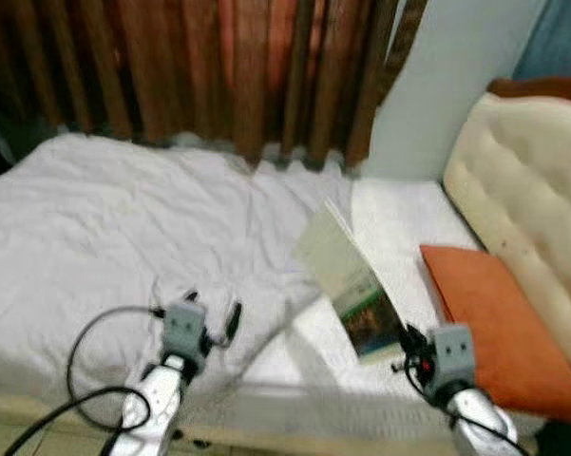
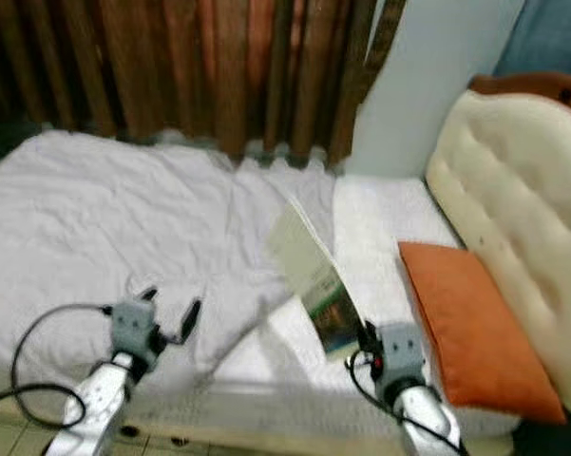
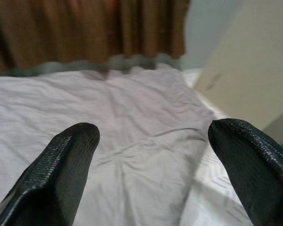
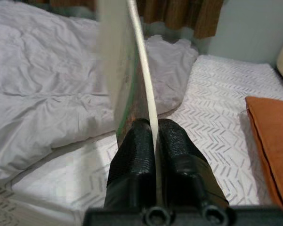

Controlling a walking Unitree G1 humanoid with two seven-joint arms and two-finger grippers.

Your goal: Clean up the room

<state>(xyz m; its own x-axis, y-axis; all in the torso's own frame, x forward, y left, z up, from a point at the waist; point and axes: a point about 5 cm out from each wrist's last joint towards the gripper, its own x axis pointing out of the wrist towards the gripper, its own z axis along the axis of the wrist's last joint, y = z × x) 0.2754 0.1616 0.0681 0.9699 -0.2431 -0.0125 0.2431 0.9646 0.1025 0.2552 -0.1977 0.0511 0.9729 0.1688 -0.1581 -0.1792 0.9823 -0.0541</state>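
We had the thin book (image 1: pixel 347 275) clenched edge-on in our right pincer (image 4: pixel 153 136), lifted above the bed (image 1: pixel 95 218) beside the orange pillow (image 1: pixel 499 318). Our left pincer (image 3: pixel 153 150) hovered released over the duvet (image 3: pixel 132 122). Next, we judged, it needed carrying off somewhere to put away.

The left gripper (image 3: pixel 150 155) has its two textured black fingers (image 3: pixel 61 174) spread wide apart above a rumpled white duvet (image 3: pixel 127 136). Beyond hangs a pleated brown curtain (image 3: pixel 84 33) beside a pale grey wall (image 3: pixel 207 28). A blurred cream flat object (image 3: pixel 249 75) rises beside one finger
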